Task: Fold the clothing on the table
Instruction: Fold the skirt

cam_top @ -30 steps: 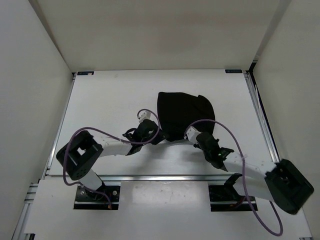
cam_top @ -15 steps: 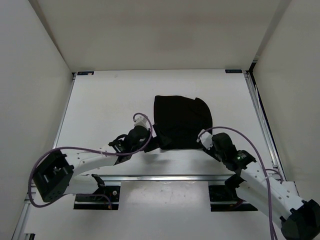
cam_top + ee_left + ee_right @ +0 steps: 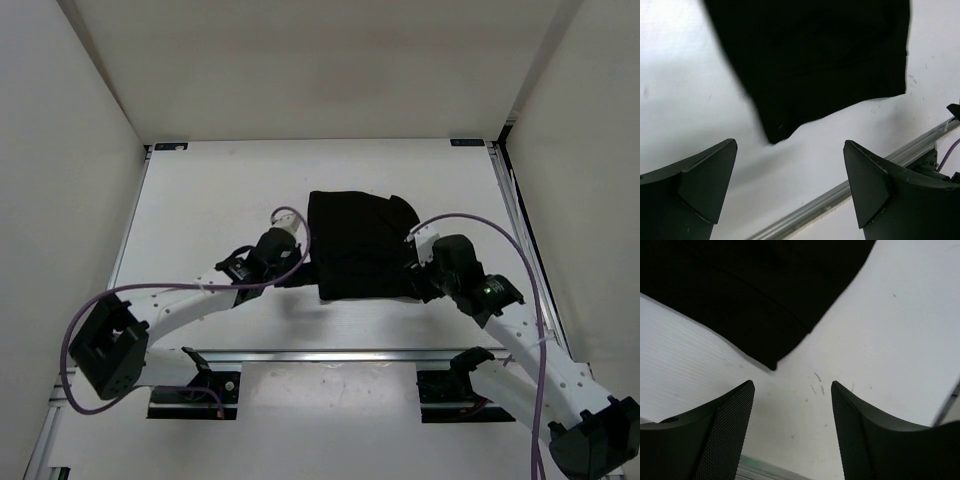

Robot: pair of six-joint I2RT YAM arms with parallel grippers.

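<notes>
Three white walls [image 3: 320, 60] enclose the table [image 3: 220, 190].

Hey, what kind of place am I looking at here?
Probably a robot test cell: a white table with metal rails, plain white walls around it, and two arms beside black clothing.

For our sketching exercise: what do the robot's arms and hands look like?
The left arm and right arm have white links, black joint housings and a looping purple cable. The black left hand and right hand each have two wedge-shaped fingers; the right's pads are mesh-textured.
</notes>
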